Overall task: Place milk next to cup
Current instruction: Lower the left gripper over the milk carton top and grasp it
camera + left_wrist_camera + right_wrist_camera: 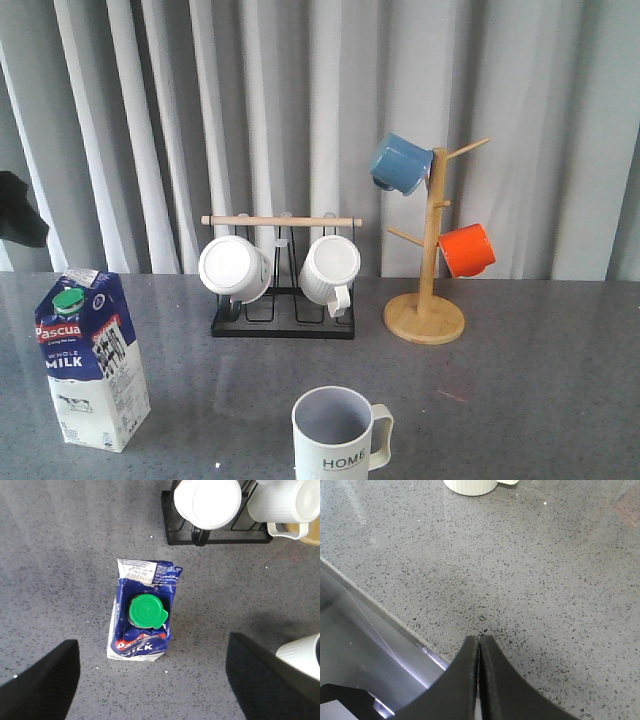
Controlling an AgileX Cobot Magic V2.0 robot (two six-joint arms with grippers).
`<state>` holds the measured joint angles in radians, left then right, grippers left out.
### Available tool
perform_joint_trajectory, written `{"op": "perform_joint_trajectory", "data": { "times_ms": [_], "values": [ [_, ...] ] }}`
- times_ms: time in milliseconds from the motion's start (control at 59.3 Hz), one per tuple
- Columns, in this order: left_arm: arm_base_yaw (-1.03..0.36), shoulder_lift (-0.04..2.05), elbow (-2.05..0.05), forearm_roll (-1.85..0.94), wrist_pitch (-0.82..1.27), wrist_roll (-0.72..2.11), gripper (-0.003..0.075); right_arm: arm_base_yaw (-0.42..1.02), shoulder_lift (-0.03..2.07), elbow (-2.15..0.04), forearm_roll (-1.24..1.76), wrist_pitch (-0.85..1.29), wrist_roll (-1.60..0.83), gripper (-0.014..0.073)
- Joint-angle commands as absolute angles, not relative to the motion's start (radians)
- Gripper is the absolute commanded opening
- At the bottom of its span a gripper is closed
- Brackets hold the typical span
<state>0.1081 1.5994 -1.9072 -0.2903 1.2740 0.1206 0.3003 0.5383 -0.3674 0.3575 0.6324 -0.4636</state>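
The milk (90,358) stood upright on the grey table (540,380), at my left side, its long axis vertical and its green cap (146,611) facing up. The cup (340,434) sat near the front edge at the middle of the table, well apart from the carton, with bare table between them and its handle turned toward my right.

My left gripper (150,680) hung above the carton with its two fingers (42,685) spread wide. Through that wrist camera I looked almost straight down on the cap, and the carton lay between the fingers but a little ahead of them, so I judged I needed to shift forward slightly before lowering. The fingers touched nothing. The wire rack (215,535) with two white mugs lay beyond the carton, clear of it, and the cup's rim showed just at the edge of that view.

My right gripper (479,640) was closed, finger against finger, holding nothing, and it hovered low over the table near the front edge with only the base of a smooth mug (470,486) ahead of it. It was nowhere near the carton.

So the left arm was plainly the nearer one. I judged the job not yet started: the carton was still to be grasped by its sides, carried rightward and set down just beside the cup. Being tall, it might tip if squeezed too high.
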Motion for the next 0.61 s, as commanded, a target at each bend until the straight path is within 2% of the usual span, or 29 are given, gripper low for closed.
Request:
{"op": "perform_joint_trajectory", "data": {
  "times_ms": [0, 590],
  "values": [
    [0.106, 1.586, -1.938, -0.348, 1.247, 0.122, 0.0580, 0.297, 0.538, -0.392, 0.363, 0.585, -0.466, -0.0004],
    [0.106, 1.684, -1.938, -0.349, 1.252, 0.191, 0.0580, 0.297, 0.538, -0.392, 0.363, 0.585, -0.466, -0.0004]
  ]
}}
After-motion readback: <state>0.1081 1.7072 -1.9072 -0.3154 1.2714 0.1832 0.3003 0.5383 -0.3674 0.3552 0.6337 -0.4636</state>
